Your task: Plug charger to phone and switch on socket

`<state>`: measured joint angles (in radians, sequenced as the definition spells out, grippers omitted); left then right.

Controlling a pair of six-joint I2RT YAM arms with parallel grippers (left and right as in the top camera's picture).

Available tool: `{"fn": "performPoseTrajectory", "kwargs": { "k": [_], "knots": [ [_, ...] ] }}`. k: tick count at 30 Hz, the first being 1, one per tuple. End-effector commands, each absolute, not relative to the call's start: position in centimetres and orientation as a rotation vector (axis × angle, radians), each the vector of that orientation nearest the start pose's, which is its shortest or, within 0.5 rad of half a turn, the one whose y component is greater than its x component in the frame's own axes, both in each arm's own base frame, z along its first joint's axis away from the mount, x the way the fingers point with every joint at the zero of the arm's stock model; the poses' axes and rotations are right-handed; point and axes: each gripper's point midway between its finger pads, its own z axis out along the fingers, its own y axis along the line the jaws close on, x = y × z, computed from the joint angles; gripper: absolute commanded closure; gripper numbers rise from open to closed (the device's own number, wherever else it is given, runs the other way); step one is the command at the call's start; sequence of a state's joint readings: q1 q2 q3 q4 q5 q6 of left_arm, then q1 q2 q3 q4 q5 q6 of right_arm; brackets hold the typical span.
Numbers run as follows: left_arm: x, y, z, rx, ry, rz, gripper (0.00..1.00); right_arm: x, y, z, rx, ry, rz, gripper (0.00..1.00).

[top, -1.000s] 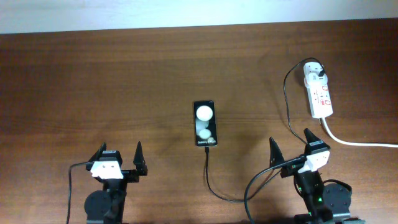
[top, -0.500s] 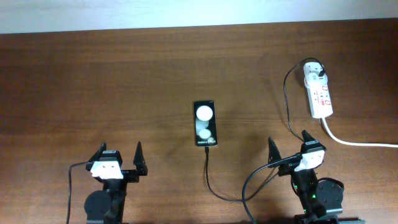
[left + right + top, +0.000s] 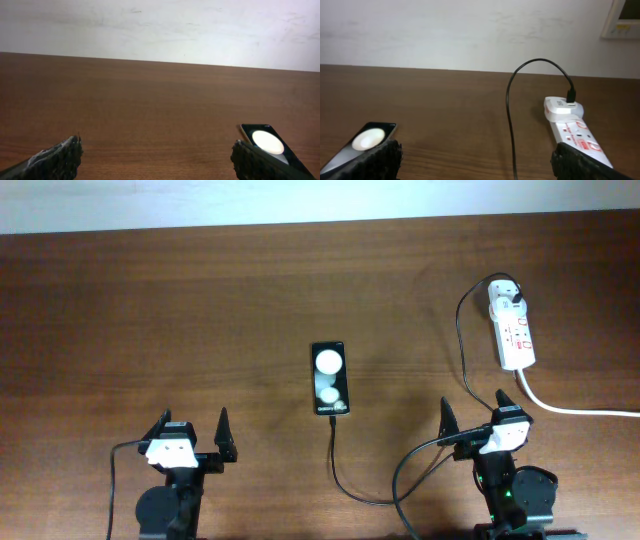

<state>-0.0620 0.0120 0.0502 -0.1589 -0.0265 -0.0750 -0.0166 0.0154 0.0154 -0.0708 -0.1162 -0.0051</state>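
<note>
The black phone (image 3: 330, 378) lies mid-table, two white light spots on its screen. It also shows in the left wrist view (image 3: 267, 145) and the right wrist view (image 3: 362, 142). The black charger cable (image 3: 345, 480) enters the phone's near end and loops right past my right arm. It then runs up (image 3: 461, 350) to the white plug head (image 3: 507, 297) seated in the white socket strip (image 3: 516, 335). The strip (image 3: 577, 135) and cable (image 3: 510, 115) show in the right wrist view. My left gripper (image 3: 190, 436) is open and empty at the front left. My right gripper (image 3: 472, 415) is open and empty, near the strip.
The strip's thick white cord (image 3: 580, 409) runs off to the right edge. The wooden table (image 3: 160, 310) ends at a pale wall behind. Both grippers reach in from the front edge, with a black arm cable (image 3: 112, 480) by the left one.
My right gripper has shifted slightly, first left then back right. The left arm, phone, cable and strip have not moved.
</note>
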Motion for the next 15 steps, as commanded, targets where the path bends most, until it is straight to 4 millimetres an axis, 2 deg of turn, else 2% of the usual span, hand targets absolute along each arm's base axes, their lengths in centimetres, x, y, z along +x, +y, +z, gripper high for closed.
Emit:
{"fn": "performPoseTrajectory", "kwargs": {
  "k": [1,15],
  "knots": [
    [24.27,-0.97,15.49,-0.041,1.691,-0.087,0.01,24.56,1.1,15.7,-0.079,1.642,0.037,0.01],
    [24.27,-0.97,15.49,-0.041,1.691,-0.087,0.01,24.57,1.15,15.81,-0.081,1.637,0.039,0.01]
  ]
}}
